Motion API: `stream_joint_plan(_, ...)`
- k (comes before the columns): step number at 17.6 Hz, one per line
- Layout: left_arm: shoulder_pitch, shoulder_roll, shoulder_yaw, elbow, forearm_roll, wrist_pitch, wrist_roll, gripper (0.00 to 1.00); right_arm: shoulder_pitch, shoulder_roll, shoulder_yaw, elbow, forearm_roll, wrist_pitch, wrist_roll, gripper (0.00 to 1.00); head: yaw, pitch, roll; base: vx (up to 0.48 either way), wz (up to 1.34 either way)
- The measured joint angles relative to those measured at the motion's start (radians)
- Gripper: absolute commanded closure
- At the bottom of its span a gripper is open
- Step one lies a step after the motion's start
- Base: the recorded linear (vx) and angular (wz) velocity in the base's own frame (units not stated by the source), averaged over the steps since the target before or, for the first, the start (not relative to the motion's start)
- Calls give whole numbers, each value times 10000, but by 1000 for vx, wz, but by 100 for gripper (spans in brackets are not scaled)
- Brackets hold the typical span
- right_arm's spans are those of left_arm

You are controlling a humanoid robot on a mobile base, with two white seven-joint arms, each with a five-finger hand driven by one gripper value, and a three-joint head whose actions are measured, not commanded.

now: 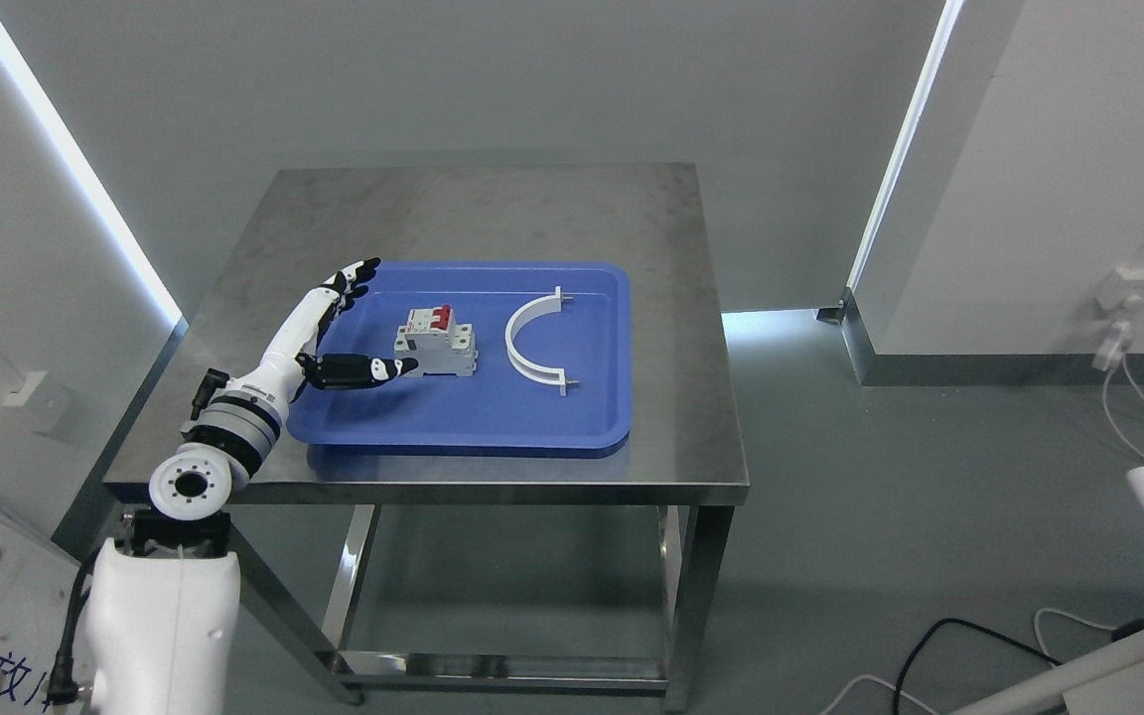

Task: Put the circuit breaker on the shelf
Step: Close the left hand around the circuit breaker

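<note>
Left of centre, the robot's left hand [339, 333] hovers with fingers spread wide, holding nothing, thumb nearly touching the circuit breaker [436, 342] standing in the blue tray [493, 427]; it should close squarely around the breaker's sides before lifting.

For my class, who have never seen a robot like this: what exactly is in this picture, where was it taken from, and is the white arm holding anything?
The single picture looks down from a camera on the robot's head. The white arm entering at lower left ends in the left hand, its fingers spread and holding nothing, thumb close to the circuit breaker. That grey box with red switches stands in a blue tray on a steel table. Beside it in the tray lies a white curved bracket. The right arm is out of view.
</note>
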Motion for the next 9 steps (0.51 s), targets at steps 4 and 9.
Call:
stream_joint_plan(4, -428, 63, -298, 431, -187, 291, -547, 26, 0, 0, 0, 0, 0, 0, 0, 0, 0, 0, 0, 0, 0)
stream_joint_plan(9, -673, 110, -577, 928, -417, 384, -942, 47, 0, 0, 0, 0, 0, 0, 0, 0, 0, 0, 0, 0, 0)
